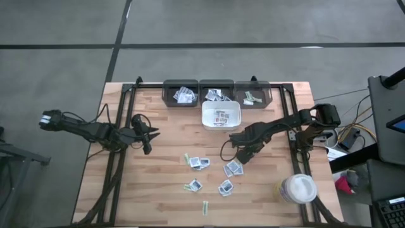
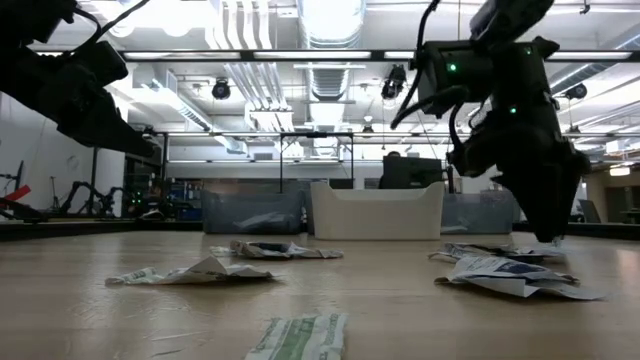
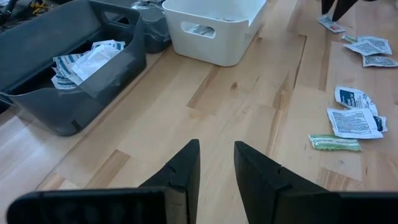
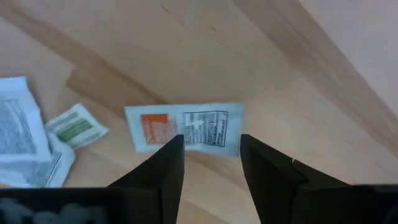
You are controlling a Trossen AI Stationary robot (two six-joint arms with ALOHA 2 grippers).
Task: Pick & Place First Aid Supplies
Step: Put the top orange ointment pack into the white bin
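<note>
A butcher-block table (image 1: 158,190) carries scattered first aid packets (image 1: 197,163) at its middle toward the near edge, with a white tray (image 1: 221,114) and grey bins (image 1: 181,94) at the far edge. The right gripper (image 4: 210,149), fingers spread, hovers over an orange-printed packet (image 4: 184,127); the pick seems at hand, calling for descent and closing. The left gripper (image 3: 216,163), fingers parted and empty, waits near the left edge. The right wrist view best shows that packet's print.
</note>
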